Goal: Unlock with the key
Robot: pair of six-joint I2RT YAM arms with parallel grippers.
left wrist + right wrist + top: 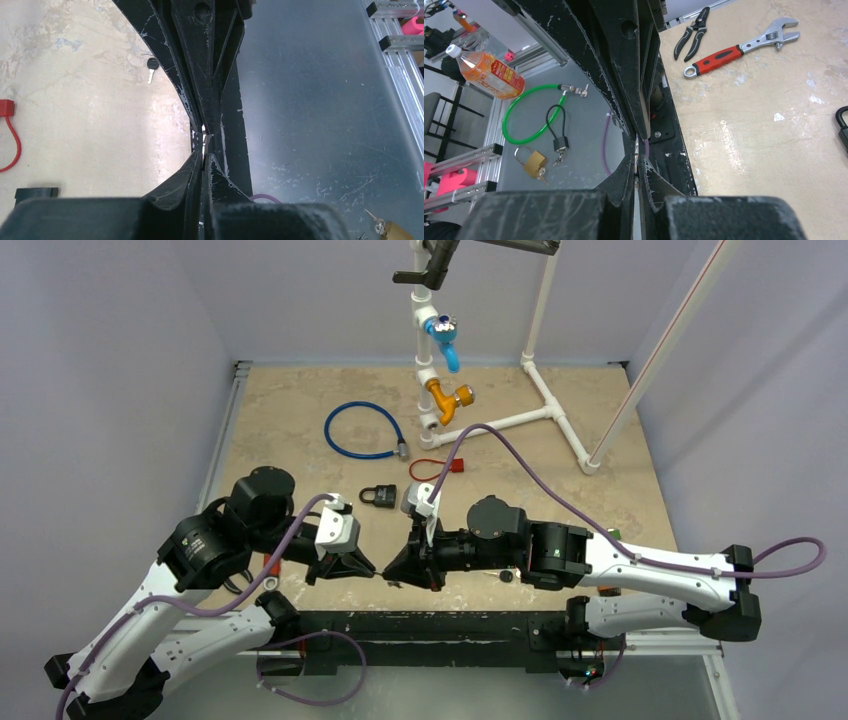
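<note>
near tabletop point(300, 400) edge, left gripper point(372, 570) and right gripper point(390, 574) pinch key point(204, 134).

The left claw point(372, 571) and the right claw point(388, 578) are met tip to tip above the near edge of the table point(600, 490), with a thin metal piece point(204, 141) pinched between them. A padlock point(378, 496) is set just behind the tips. A cable loop point(362, 430) is laid farther behind, and a pipe frame point(545, 405) beyond it. A key point(151, 66) is laid to the right of the tips.

place: robotics lab | signs: PVC valve rig point(543, 300), wrench point(734, 50), pliers point(691, 35)
</note>
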